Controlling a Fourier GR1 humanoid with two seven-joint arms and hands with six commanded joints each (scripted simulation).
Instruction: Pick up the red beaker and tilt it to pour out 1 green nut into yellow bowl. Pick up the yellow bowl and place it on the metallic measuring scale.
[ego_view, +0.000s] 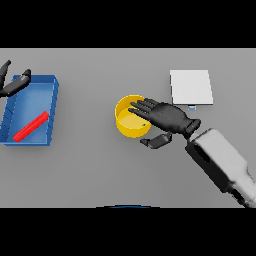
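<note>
Green nut (144, 125) is seen inside the yellow bowl (129, 129), overhung by the right hand (167, 116) with fingers spread. Red beaker (31, 126) is laid in the blue tray (54, 107); the left hand (12, 82) is loosely spread beside it.

The surface (100, 170) was plain grey, and the bowl (127, 129) at its centre was solid yellow with a tiny green nut (144, 125) inside. At nine o'clock a blue tray (52, 107) held a red beaker (31, 126), while the scale (191, 86) at two o'clock was near-white. Both hands, the right (167, 117) and left (15, 84), were dark, the right forearm (225, 165) white and grey.
</note>
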